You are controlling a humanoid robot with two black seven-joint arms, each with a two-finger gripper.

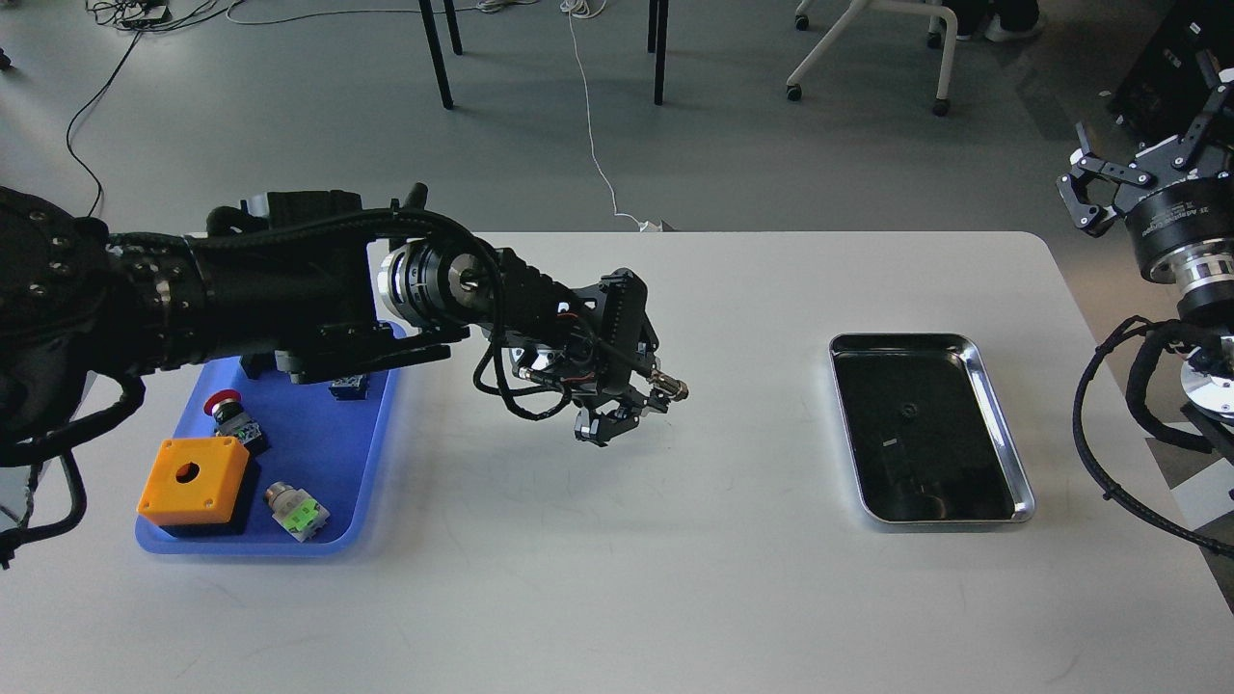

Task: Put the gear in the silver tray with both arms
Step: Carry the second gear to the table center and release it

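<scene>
My left gripper (644, 400) hangs over the middle of the white table (617, 578), a little above it. It is shut on a small metallic gear (667, 387) that sticks out to the right of the fingers. The silver tray (901, 338) lies flat at the right of the table, well to the right of the left gripper; its dark mirror-like inside holds nothing. My right gripper (1142, 145) is raised off the table's far right edge, beyond the tray, with its fingers spread open and empty.
A blue plastic tray (376, 482) at the left holds an orange box (193, 479), a red push button (227, 405) and a green switch (297, 511). My left forearm covers the tray's back part. Chair and table legs stand on the floor behind.
</scene>
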